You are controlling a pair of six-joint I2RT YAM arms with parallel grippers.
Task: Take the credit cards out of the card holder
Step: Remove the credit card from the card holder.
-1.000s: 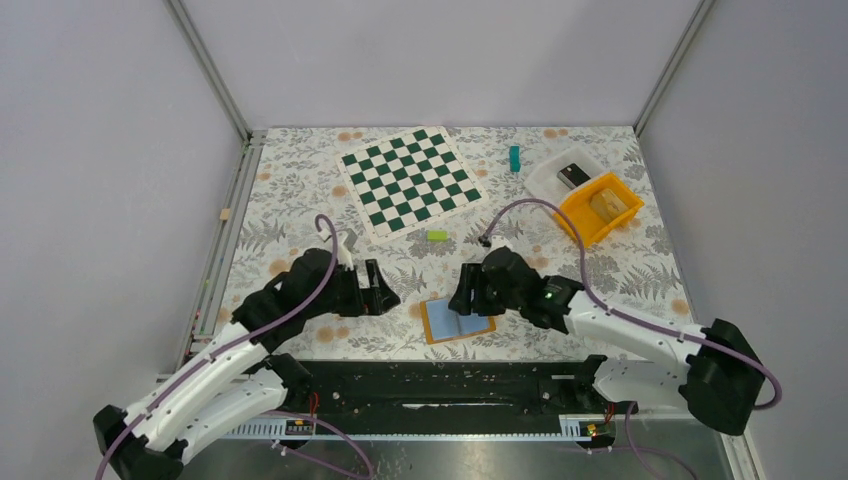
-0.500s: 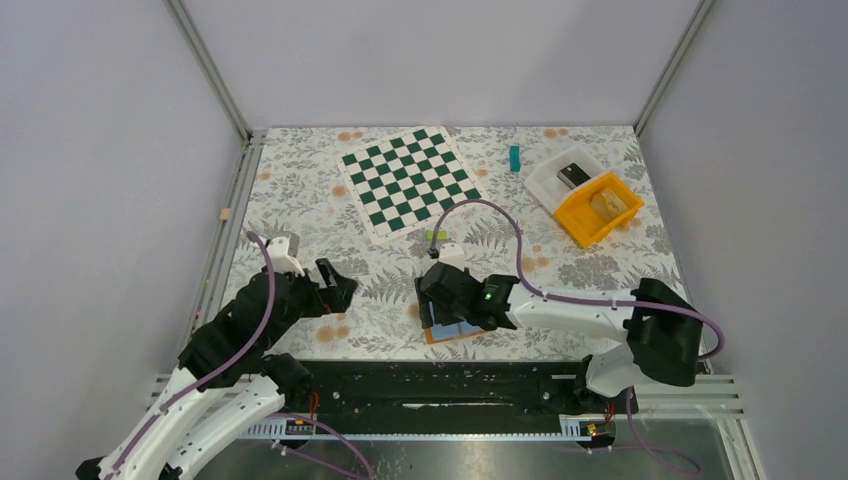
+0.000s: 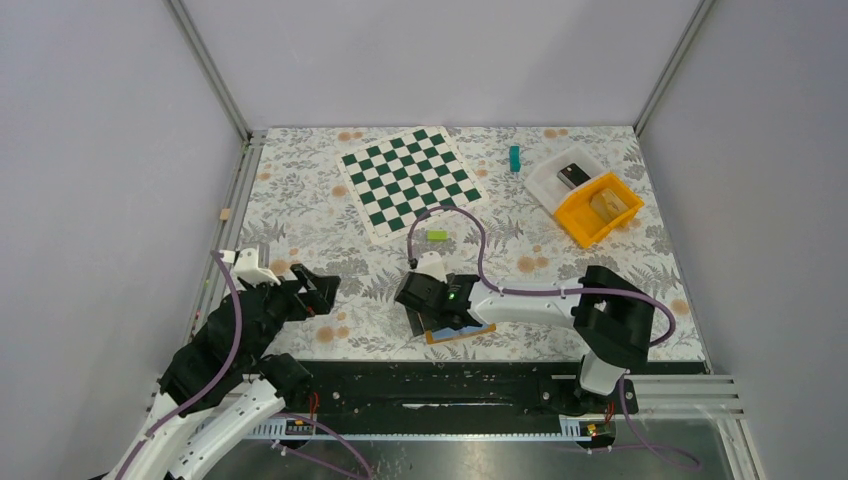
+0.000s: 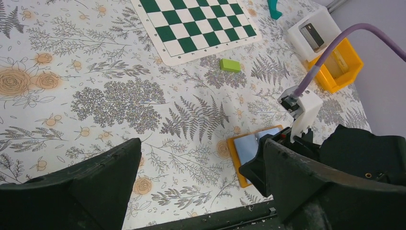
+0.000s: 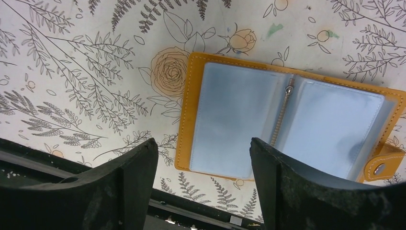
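The card holder (image 5: 191,96) lies open and flat on the floral table, orange with a snap tab at its right end. Light-blue credit cards (image 5: 234,120) fill the pockets on both halves, either side of a metal spine. My right gripper (image 5: 203,179) hovers open just above the holder's near edge, its fingers straddling the left half and touching nothing. From the top view the right gripper (image 3: 425,310) hides most of the card holder (image 3: 462,336). My left gripper (image 3: 322,290) stands wide open and empty, well left of the holder (image 4: 239,148).
A chessboard mat (image 3: 410,180) lies at the back. A small green block (image 3: 437,235) sits just in front of it, and a teal block (image 3: 514,158) stands to its right. An orange bin (image 3: 598,208) and white tray (image 3: 560,170) stand back right. The black base rail (image 3: 450,385) borders the near edge.
My right gripper has swung left across the holder and opened wider. The left arm has pulled back to the left and upward, its gripper opening a little more.
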